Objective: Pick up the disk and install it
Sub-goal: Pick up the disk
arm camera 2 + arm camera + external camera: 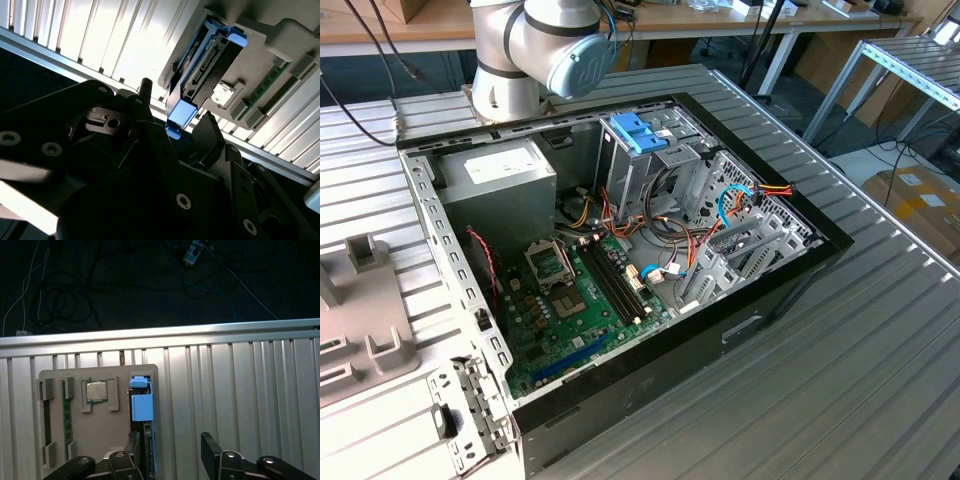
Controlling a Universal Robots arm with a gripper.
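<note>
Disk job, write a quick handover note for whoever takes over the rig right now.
Hand: open, empty, poised close by the disk.
Disk: on edge in the grey holder on the slatted table, not gripped.
Done: nothing that shows.
Left: disk not picked up, not installed in the open computer case.

The exterior view looks down at a slant, from high and well back, over an open computer case [760, 300] lying on the ribbed metal desk [880, 340], with the arm's base [505, 85] at the far side. The first wrist view faces down past the gripper [170, 442] onto a grey tray [100, 425] near the desk's edge. The second wrist view looks past the gripper's dark body, tilted and much closer, at the same tray, which also sits at the exterior view's left edge.
</note>
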